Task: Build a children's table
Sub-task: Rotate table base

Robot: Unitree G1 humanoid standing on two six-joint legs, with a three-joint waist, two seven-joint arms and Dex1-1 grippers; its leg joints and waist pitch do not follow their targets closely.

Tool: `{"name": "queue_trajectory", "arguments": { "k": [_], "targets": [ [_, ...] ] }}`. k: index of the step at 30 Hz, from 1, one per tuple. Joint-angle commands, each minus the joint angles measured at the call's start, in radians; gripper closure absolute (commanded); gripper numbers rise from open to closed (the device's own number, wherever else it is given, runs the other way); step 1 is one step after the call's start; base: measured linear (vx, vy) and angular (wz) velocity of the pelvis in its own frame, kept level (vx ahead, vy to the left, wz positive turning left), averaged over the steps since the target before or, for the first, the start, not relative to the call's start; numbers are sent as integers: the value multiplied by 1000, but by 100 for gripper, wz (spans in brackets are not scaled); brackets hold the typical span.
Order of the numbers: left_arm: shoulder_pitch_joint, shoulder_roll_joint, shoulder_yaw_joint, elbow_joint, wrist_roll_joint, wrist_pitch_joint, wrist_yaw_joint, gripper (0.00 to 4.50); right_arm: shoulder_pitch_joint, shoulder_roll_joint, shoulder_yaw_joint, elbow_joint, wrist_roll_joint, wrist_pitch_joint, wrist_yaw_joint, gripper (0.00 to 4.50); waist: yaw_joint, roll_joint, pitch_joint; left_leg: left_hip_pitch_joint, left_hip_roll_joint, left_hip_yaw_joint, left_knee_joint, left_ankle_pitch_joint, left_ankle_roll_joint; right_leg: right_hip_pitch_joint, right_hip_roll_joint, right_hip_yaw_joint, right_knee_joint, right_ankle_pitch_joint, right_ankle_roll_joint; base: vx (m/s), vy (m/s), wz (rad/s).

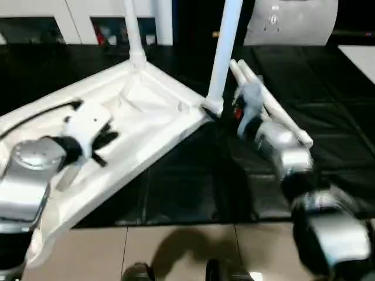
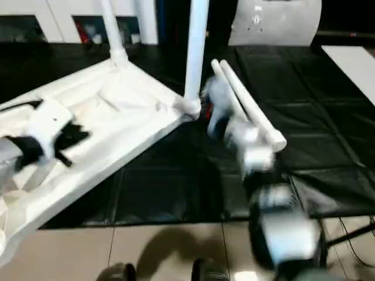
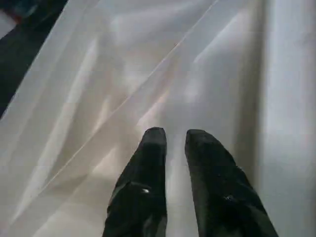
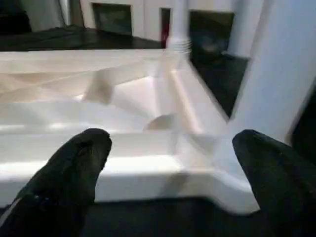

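The right end effector (image 4: pixel 170 163) has its two black fingers (image 4: pixel 74 168) spread wide, with nothing between them. Past them lies the white table top (image 4: pixel 123 148), underside up, its ribs (image 4: pixel 182 98) running across it. One white leg (image 4: pixel 276 74) stands in the near corner, just beside one finger. Another leg (image 4: pixel 178 24) stands at the far corner. Black surface (image 4: pixel 59 43) shows beyond the top.

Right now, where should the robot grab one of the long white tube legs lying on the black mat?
Probably around the middle of the long white tube leg, coming down from above. The two loose legs lie flat, side by side on the black padded mat, so the round shaft is bare on top. The open right gripper is nearest, though it now faces the white plastic tabletop.
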Motion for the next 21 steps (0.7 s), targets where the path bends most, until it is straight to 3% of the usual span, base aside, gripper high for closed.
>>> {"name": "queue_trajectory", "arguments": {
  "k": [1, 2, 3, 4, 6, 10, 14, 16, 19, 21],
  "targets": [
    [0, 19, -4, 36, 27, -2, 23, 404, 74, 14, 43, -137, 5, 100, -31, 0, -1, 32, -70, 18, 6, 5, -69, -242, 28, 62, -48, 41, -73, -238, -192, 0, 0, 0],
    [0, 19, -4, 36, 27, -2, 23, 404, 74, 14, 43, -137, 5, 100, -31, 0, -1, 27, -70, 19, 6, 6, -71, -250, 27, 61, -47, 41, -76, -242, -187, 0, 0, 0],
    [3, 35, -8, 69, 49, -5, 47, 410, 118, 34, 62, -189, -13, 147, -54, 0, -1, 34, -72, 20, 6, 2, -72, -264, 18, 61, -49, 41, -73, -250, -190, 0, 0, 0],
    [4, 49, -12, 91, 65, -11, 63, 417, 133, 45, 70, -206, -23, 162, -60, 0, -2, 31, -71, 20, 6, 4, -72, -274, 17, 60, -48, 41, -78, -256, -186, 0, 0, 0],
    [7, 74, -22, 132, 96, -29, 87, 444, 143, 60, 81, -213, -40, 169, -69, 0, -4, 35, -70, 19, 3, 0, -74, -309, 7, 58, -50, 41, -78, -295, -173, 0, 0, 0],
    [8, 109, -44, 219, 139, -71, 104, 448, 148, 71, 108, -231, -65, 203, -96, 0, -5, 35, -70, 24, 5, -1, -75, -316, -2, 54, -53, 44, -81, -309, -163, 0, 0, 0],
    [19, 108, -81, 293, 109, -91, 36, 448, 121, 99, 124, -190, -85, 227, -136, 0, -4, 37, -71, 25, 6, -1, -76, -314, -10, 53, -54, 46, -78, -273, -180, 0, 0, 0],
    [21, 108, -101, 309, 97, -98, 4, 448, 112, 110, 127, -165, -96, 227, -151, 0, -1, 33, -75, 23, 7, -1, -77, -293, -12, 56, -56, 48, -74, -252, -188, 0, 0, 0],
    [18, 102, -124, 301, 44, -107, -100, 448, 78, 132, 139, -68, -132, 225, -189, 0, -3, 35, -76, 23, 7, -1, -76, -289, -20, 58, -60, 49, -71, -228, -207, 0, 0, 0],
    [12, 102, -132, 277, 14, -107, -152, 448, 66, 136, 141, -37, -140, 219, -199, 0, -1, 29, -78, 25, 8, 3, -75, -281, -22, 59, -61, 51, -70, -220, -215, 0, 0, 0]
  ]
}}
